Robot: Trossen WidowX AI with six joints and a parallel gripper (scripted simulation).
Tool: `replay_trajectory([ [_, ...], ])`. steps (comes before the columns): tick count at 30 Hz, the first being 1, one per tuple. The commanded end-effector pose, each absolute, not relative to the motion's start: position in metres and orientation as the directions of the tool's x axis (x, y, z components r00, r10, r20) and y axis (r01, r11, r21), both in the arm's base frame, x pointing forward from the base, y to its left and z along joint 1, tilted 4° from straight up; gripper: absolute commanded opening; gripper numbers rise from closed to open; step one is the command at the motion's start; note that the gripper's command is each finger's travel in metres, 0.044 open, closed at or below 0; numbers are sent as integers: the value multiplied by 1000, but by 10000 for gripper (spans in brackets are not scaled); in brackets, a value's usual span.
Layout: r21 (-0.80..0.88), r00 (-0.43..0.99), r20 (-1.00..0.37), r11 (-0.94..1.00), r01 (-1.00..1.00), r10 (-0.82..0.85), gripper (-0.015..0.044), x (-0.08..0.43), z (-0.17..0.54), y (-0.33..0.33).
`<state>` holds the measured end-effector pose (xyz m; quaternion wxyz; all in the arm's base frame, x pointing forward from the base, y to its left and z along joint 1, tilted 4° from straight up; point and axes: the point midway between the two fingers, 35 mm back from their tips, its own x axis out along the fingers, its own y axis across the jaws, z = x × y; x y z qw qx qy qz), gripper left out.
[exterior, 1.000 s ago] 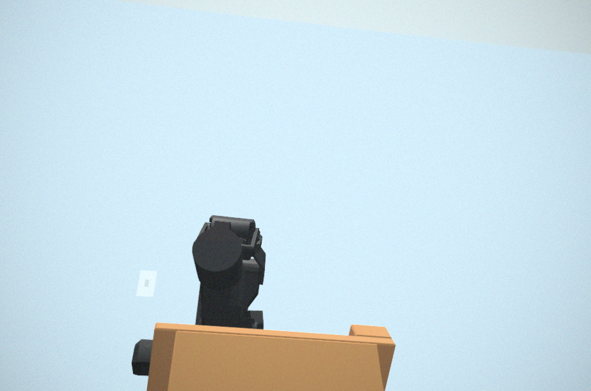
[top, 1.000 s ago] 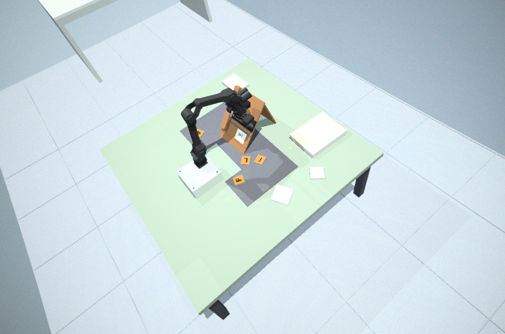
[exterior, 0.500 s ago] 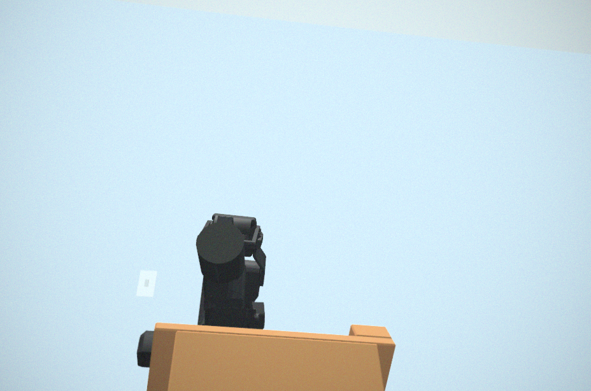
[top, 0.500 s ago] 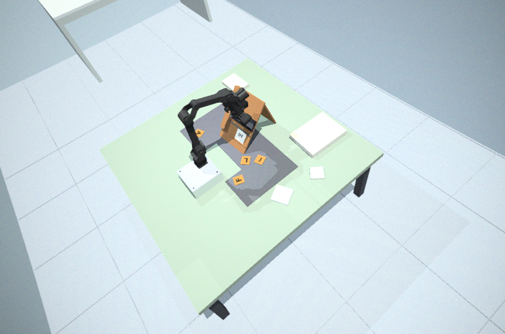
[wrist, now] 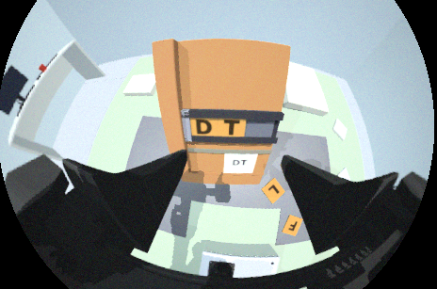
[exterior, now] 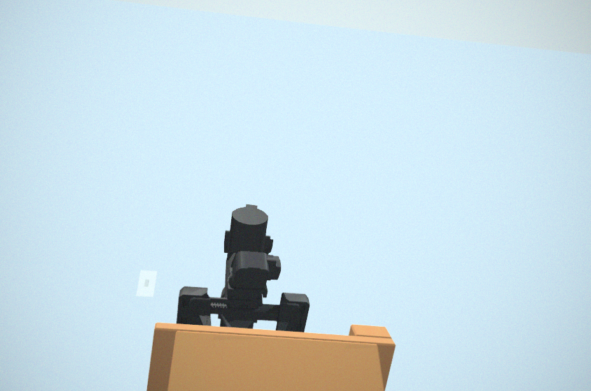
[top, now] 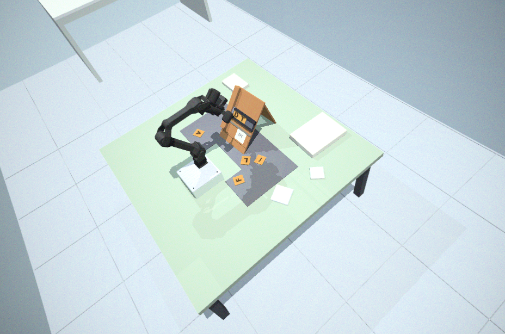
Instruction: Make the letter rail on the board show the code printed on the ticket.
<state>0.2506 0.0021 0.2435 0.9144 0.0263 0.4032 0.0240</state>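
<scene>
The ticket (top: pixel 240 135) (wrist: pixel 240 163) on the orange board (top: pixel 249 101) (exterior: pixel 276 362) (wrist: pixel 235 74) reads DT. In the dark rail (wrist: pixel 235 114), the D tile (top: pixel 236 115) (wrist: pixel 203 127) sits at the left end, and the T tile (top: pixel 242 118) (wrist: pixel 232 127) sits close against its right side. Both letters are upright and read DT. The rail's right part holds no tile. My gripper (exterior: pixel 243 314) (wrist: pixel 235 155) is open and empty, back from the board's front face. Its fingers touch neither tile. The board hides the fingertips in the exterior view.
Loose tiles A (top: pixel 198 133), L (top: pixel 245 160) (wrist: pixel 273 190), J (top: pixel 260 159) and F (top: pixel 238 179) (wrist: pixel 292 226) lie on the grey mat (top: pixel 281 163). A large white block (top: pixel 318 133) and several smaller white slabs lie around it on the green table (top: pixel 171 216).
</scene>
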Motion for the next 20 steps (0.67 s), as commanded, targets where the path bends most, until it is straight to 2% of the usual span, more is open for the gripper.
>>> replay_trajectory([
  [1,62,768,-636,997,-47,76,440,226,257,8],
  [4,56,794,-602,997,-57,79,440,219,261,10],
  [20,56,794,-602,997,-57,79,440,219,261,10],
])
